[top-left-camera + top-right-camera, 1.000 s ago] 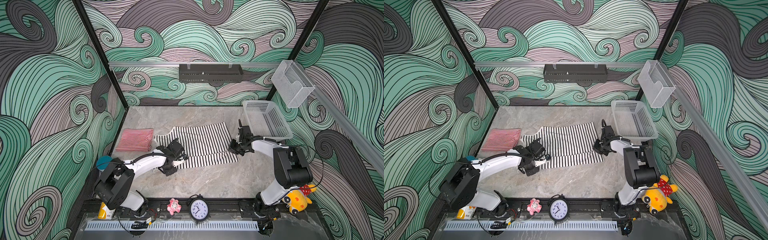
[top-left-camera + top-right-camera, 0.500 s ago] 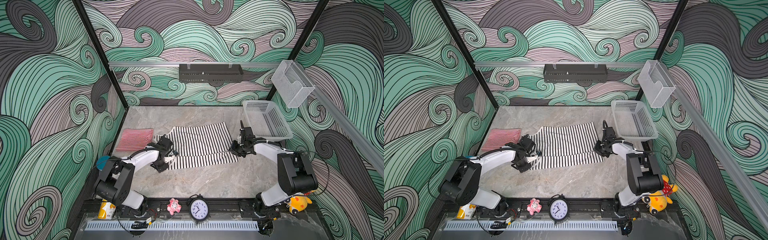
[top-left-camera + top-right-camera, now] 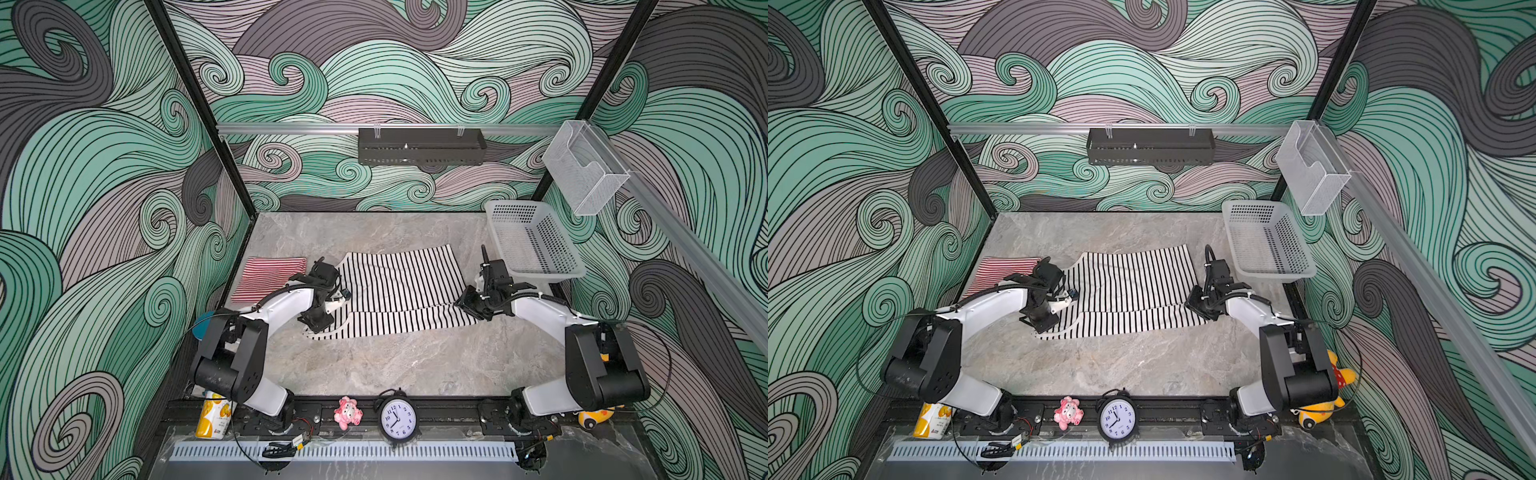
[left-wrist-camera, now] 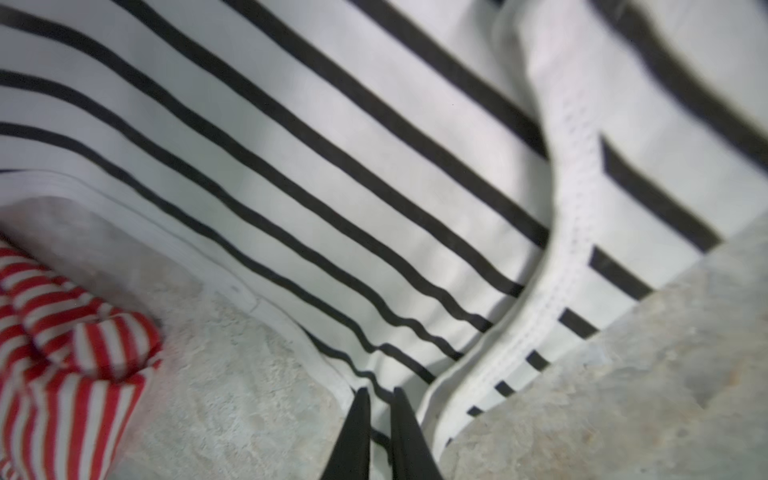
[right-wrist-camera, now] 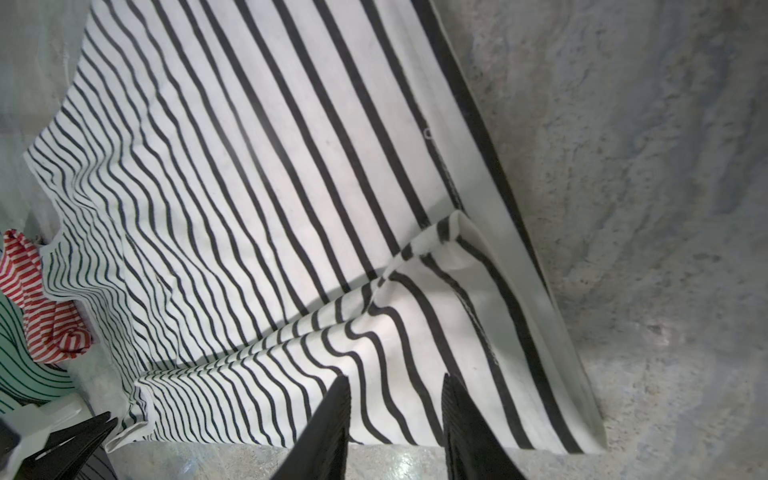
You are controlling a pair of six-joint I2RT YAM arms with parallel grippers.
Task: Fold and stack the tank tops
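Note:
The black-and-white tank top point(image 3: 399, 286) point(image 3: 1133, 286) lies spread mid-table, with a lengthwise crease and a near strip point(image 5: 374, 353) folded along it. The red-and-white tank top point(image 3: 270, 276) point(image 3: 1000, 268) lies folded at the left, also in the wrist views point(image 4: 62, 353) point(image 5: 37, 307). My left gripper point(image 3: 320, 320) point(image 3: 1040, 322) point(image 4: 381, 399) sits at the striped top's near-left armhole trim point(image 4: 552, 291), jaws a narrow gap apart with cloth lying flat in the gap. My right gripper point(image 3: 467, 301) point(image 3: 1198, 305) point(image 5: 395, 386) stands open over the near-right hem, holding nothing.
A white perforated basket point(image 3: 544, 274) point(image 3: 1273, 274) stands at the back right, close behind the right arm. Along the front rail are a clock point(image 3: 398, 419), a pink toy point(image 3: 348, 412) and a yellow can point(image 3: 214, 413). A clear holder point(image 3: 584, 170) hangs on the right wall.
The left gripper has slid left along the striped top's near edge to its armhole corner. The right gripper's jaws have parted and let go of the hem; the left jaws have eased apart.

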